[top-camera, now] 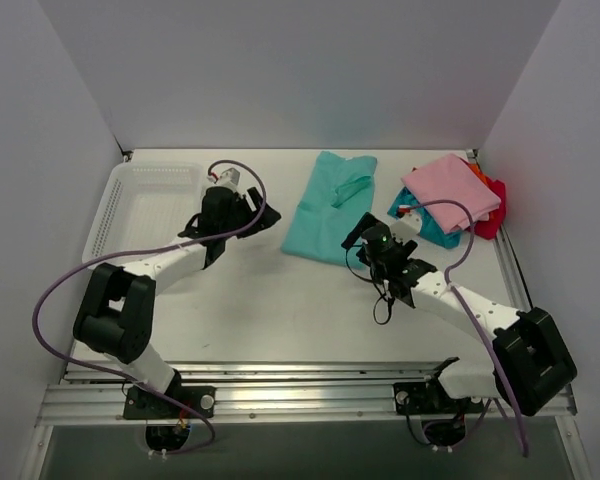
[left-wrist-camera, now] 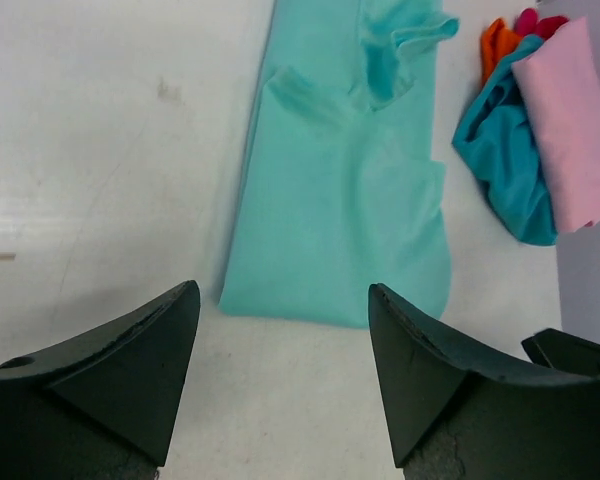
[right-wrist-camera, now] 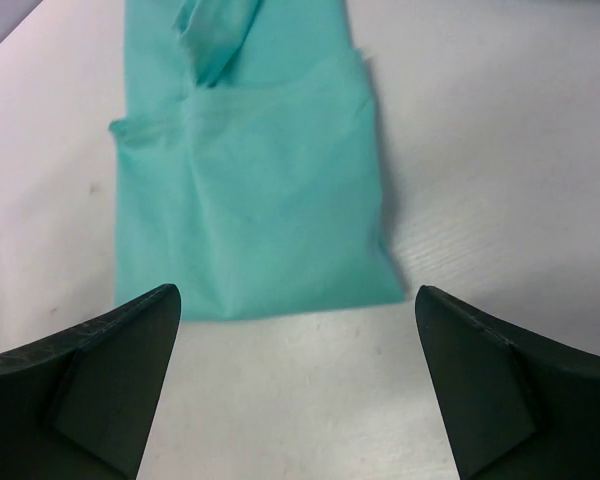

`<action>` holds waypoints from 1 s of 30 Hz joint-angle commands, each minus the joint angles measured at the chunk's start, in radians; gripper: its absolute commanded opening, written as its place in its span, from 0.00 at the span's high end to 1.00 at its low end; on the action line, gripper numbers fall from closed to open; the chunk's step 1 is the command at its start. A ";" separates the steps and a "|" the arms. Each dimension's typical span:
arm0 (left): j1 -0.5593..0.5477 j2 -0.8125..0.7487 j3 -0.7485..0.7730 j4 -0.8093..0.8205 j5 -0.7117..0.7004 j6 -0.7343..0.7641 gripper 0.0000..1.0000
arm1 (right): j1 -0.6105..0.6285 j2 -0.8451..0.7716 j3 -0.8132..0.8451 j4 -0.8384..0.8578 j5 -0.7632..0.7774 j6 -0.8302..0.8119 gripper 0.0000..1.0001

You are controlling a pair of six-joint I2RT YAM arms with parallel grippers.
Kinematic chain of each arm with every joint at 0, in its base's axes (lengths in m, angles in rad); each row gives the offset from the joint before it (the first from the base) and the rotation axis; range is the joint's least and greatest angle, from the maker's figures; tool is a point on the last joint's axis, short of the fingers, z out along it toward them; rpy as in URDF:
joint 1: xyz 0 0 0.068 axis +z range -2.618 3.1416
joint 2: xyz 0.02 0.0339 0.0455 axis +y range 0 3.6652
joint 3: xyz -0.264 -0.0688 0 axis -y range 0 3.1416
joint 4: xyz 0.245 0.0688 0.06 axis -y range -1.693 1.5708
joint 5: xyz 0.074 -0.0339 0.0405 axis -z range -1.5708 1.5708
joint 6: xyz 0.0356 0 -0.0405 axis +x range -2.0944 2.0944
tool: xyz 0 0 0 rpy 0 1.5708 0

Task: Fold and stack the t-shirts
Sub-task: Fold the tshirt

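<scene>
A teal-green t-shirt point(top-camera: 330, 205) lies folded lengthwise into a long strip on the white table, with a sleeve bunched at its far end. It also shows in the left wrist view point(left-wrist-camera: 345, 190) and the right wrist view point(right-wrist-camera: 255, 190). At the back right is a pile with a pink shirt point(top-camera: 450, 190) on top of a teal-blue one point(top-camera: 425, 225), and red point(top-camera: 492, 215) and orange point(top-camera: 480, 172) peeking out behind. My left gripper point(top-camera: 255, 215) is open and empty, left of the strip's near end point(left-wrist-camera: 283, 290). My right gripper point(top-camera: 360, 232) is open and empty, just short of the strip's near edge point(right-wrist-camera: 297, 292).
A white plastic mesh basket point(top-camera: 145, 200) stands at the back left beside my left arm. The pile sits close to the right wall. Purple cables loop off both arms. White walls enclose the table on three sides.
</scene>
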State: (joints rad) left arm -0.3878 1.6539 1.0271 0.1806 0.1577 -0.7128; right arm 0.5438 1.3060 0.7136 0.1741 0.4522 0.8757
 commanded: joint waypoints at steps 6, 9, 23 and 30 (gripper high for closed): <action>-0.077 0.026 -0.191 0.209 -0.089 -0.073 0.25 | 0.070 -0.062 -0.163 0.133 -0.035 0.082 0.00; -0.079 0.076 -0.179 0.244 -0.057 -0.086 0.26 | 0.070 -0.013 -0.172 0.151 -0.021 0.083 0.00; -0.072 0.171 -0.116 0.276 -0.040 -0.082 0.27 | 0.058 0.314 -0.121 0.317 -0.072 0.094 0.09; -0.060 0.221 -0.107 0.310 -0.021 -0.086 0.29 | 0.035 0.348 -0.109 0.329 -0.083 0.091 0.21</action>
State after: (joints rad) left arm -0.4557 1.8519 0.8856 0.4274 0.1169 -0.8032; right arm 0.5892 1.6180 0.6029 0.5602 0.3985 0.9463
